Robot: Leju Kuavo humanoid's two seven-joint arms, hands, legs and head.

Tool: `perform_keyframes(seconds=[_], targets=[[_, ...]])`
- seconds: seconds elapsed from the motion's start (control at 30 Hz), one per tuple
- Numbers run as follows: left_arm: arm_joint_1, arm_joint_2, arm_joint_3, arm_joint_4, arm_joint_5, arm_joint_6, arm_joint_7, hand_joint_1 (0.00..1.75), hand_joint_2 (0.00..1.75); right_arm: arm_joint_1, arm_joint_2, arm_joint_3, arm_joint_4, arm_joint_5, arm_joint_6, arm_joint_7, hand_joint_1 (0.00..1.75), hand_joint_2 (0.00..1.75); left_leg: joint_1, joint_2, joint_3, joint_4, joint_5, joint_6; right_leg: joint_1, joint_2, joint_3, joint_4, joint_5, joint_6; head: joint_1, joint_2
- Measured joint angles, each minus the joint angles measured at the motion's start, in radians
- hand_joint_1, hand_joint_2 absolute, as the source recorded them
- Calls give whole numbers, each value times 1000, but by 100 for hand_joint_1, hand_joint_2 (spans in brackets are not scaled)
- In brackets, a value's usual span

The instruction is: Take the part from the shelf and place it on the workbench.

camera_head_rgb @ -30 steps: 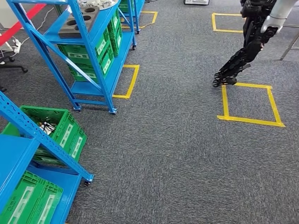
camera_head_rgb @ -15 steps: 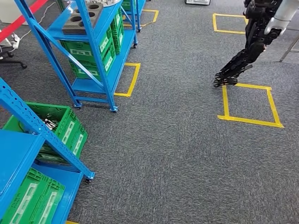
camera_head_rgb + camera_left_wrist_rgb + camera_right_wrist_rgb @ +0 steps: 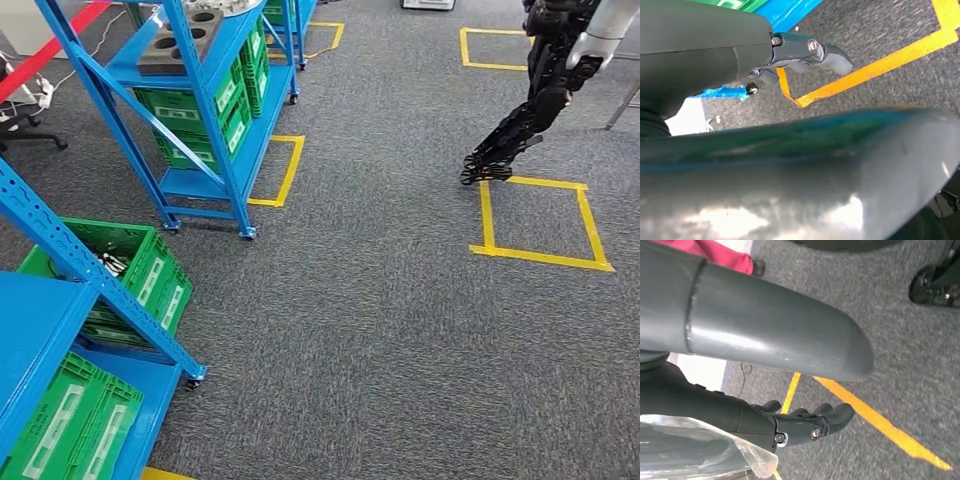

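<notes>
The task's thing, a grey slab-shaped part w/ round holes, sits on an upper level of the far blue steel shelf rack, above green plastic crates. It is well apart from both hands, so the pick is not yet begun.

R hand hangs over the grey carpet near a yellow tape square. Its dark fingers are stretched out and relaxed, grasping nothing. L hand shows dark fingers stretched out too, open and holding nothing.

Risks, as I judge them:
- A nearer blue rack w/ a slanted brace stands close on the L side. A turn or arm swing toward the part could clip it or the crate under it.
- The part looks heavy and flat, and it lies between uprights. A one-hand grab at its edge may slip or tilt it off the level.
- The reach is high and far, so approx. alignment could knock the part vs. the frame.
</notes>
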Motion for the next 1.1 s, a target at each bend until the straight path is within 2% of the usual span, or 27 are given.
perform_keyframes(seconds=[0.03,0.07,0.13,0.17,0.2,0.23,0.3,0.33,0.37,0.47,0.5,0.53,0.57,0.63,0.67,0.7,0.73,0.8,0.83,0.87,0.9,1.0,1.1], targets=[[0,1,0,0,0,0,0,0,0,0,0,0,0,1,0,1,0,0,2,0,-13,33,-25,-5,-2,-2,-2,-2,4,-6,-2,0],[0,2,0,0,-1,0,1,0,0,0,0,0,0,2,0,1,0,0,4,1,-35,88,-62,-11,-2,-4,-5,-3,6,-10,-4,0],[1,1,0,0,-1,0,1,0,0,1,0,0,0,2,1,1,0,0,8,1,-87,225,-131,-20,-2,-8,-12,-2,9,-13,-7,0],[1,0,0,0,-1,0,1,0,0,2,0,0,0,3,1,1,0,0,9,1,-100,267,-144,-22,-1,-10,-14,-2,11,-13,-7,0],[2,0,0,0,-1,0,1,0,0,3,0,0,0,3,1,1,0,0,10,1,-95,270,-136,-23,-1,-11,-15,-1,12,-13,-8,0],[2,1,0,0,-1,0,1,0,0,3,0,0,0,3,1,1,0,0,11,1,-71,231,-109,-22,-1,-12,-15,-1,13,-12,-8,0],[1,1,0,0,-1,0,1,0,0,2,0,0,0,3,1,1,0,0,10,2,5,85,-42,-14,1,-12,-14,1,14,-8,-8,0],[0,2,0,0,-2,0,1,0,0,1,0,0,0,3,1,1,0,0,9,2,35,22,-22,-10,2,-12,-16,2,15,-5,-7,0],[-1,2,0,0,-2,0,1,0,0,0,0,0,0,3,1,1,0,0,7,2,50,-15,-13,-6,4,-12,-19,3,18,0,-7,0],[0,2,0,0,-2,0,1,0,0,-2,0,0,0,3,1,1,0,0,5,3,47,-33,-8,7,3,-12,-30,5,23,18,-6,0],[1,1,0,0,-2,0,1,0,0,-2,0,0,0,3,1,1,0,0,6,4,45,-36,-3,14,2,-11,-36,14,13,23,-6,0],[1,1,0,0,-2,0,1,0,0,-2,0,0,0,3,1,1,0,0,8,5,43,-40,3,21,1,-8,-50,42,-8,28,-4,0],[0,1,0,0,-2,0,1,0,0,-2,0,0,0,3,1,1,0,0,9,6,39,-43,7,26,1,-5,-73,92,-41,31,-3,0],[-1,1,0,0,-2,0,1,0,0,-2,0,0,0,3,2,2,0,0,7,6,29,-42,13,32,1,-2,-132,231,-110,35,-1,0],[-1,1,0,0,-2,0,1,0,0,-1,0,0,0,3,2,3,0,0,5,6,26,-42,16,33,0,-2,-152,281,-127,36,-2,0],[0,1,0,0,-2,0,1,0,0,0,0,0,0,3,2,4,0,0,4,6,23,-41,18,32,1,-2,-155,298,-126,37,-1,0],[1,1,0,0,-2,0,1,0,0,1,0,0,0,3,3,5,0,0,4,5,21,-40,19,32,0,-2,-134,268,-104,36,-2,0],[1,0,0,0,-1,2,1,0,0,1,0,0,0,3,6,8,0,0,3,4,20,-35,20,28,1,-1,-52,124,-44,32,-1,0],[0,0,0,0,-1,4,1,0,0,-1,0,0,0,3,8,9,0,0,1,3,17,-30,18,24,1,0,-15,55,-25,30,-2,0],[-1,0,0,0,-1,6,1,0,0,-2,1,0,0,3,9,10,0,0,-1,3,14,-25,16,21,0,0,7,11,-17,27,-2,0],[-2,0,0,0,-1,7,2,0,0,-3,1,0,0,3,11,11,0,0,-3,3,11,-21,15,25,0,1,14,-7,-19,26,-3,0],[-2,3,0,0,-1,10,3,0,0,-1,1,-1,0,3,11,14,0,0,-5,3,7,-19,17,42,3,0,13,-10,-16,24,-3,0],[-2,2,0,0,0,11,5,0,0,-2,2,-1,0,3,13,15,0,0,-3,2,8,-24,25,33,6,-1,14,-8,-14,17,-3,0]])
